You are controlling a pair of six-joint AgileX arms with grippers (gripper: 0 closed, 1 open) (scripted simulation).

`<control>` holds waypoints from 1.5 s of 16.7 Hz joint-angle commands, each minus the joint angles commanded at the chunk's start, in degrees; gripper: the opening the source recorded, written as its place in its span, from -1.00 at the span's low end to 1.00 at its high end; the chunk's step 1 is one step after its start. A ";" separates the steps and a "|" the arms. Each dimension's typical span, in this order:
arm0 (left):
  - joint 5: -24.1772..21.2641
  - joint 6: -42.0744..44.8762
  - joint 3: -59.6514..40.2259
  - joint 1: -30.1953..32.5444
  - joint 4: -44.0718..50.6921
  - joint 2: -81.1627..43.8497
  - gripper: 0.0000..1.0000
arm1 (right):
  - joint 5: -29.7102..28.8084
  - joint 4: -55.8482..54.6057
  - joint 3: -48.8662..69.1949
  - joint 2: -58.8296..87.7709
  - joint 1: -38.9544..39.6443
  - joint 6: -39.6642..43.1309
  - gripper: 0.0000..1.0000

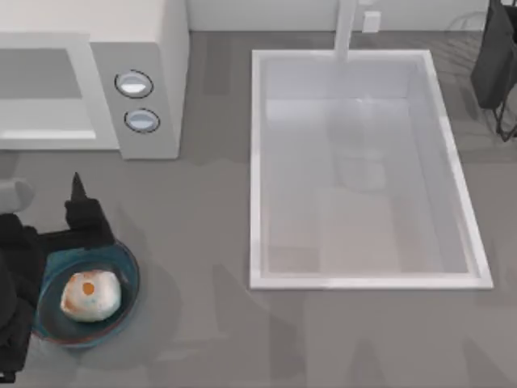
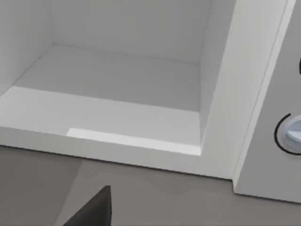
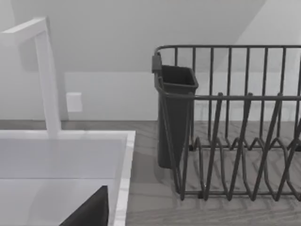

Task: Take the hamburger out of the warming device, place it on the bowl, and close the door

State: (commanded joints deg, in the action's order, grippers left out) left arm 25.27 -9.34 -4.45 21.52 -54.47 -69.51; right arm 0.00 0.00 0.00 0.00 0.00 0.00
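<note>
The hamburger (image 1: 90,296) sits inside the bowl (image 1: 128,275), down in the lower left of the top view, on the grey bench (image 1: 202,242). Right over the bowl's upper left edge hangs the left pincer (image 1: 81,206), a dark shape with one pointed fingertip aimed up toward the warming device (image 1: 153,48); whether its fingers are apart or together, I cannot tell. The warming device fills the upper left of the frame, its wide cavity gaping toward the bench, two round silver-rimmed dials (image 1: 134,84) stacked on its right panel. From the left wrist view the cavity (image 2: 122,80) shows bare white walls and floor, with part of one dial (image 2: 289,134) at the right edge. I can't make out the door. The big white sink basin (image 1: 258,162) takes the centre and right of the top view, a faucet (image 1: 346,28) rising at its upper edge. In the right wrist view, a dark wire dish rack (image 3: 235,122) stands just beside the sink (image 3: 124,155).
</note>
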 joint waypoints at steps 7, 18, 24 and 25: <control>-14.65 5.41 2.58 -12.47 32.16 44.68 1.00 | 0.00 0.00 0.00 0.00 0.00 0.00 1.00; -25.28 9.34 4.45 -21.52 54.47 69.51 1.00 | 0.00 0.00 0.00 0.00 0.00 0.00 1.00; -25.28 9.34 4.45 -21.52 54.47 69.51 0.40 | 0.00 0.00 0.00 0.00 0.00 0.00 1.00; -25.28 9.34 4.45 -21.52 54.47 69.51 0.25 | 0.00 0.00 0.00 0.00 0.00 0.00 1.00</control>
State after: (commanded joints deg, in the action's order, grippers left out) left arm 0.00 0.00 0.00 0.00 0.00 0.00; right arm 0.00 0.00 0.00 0.00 0.00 0.00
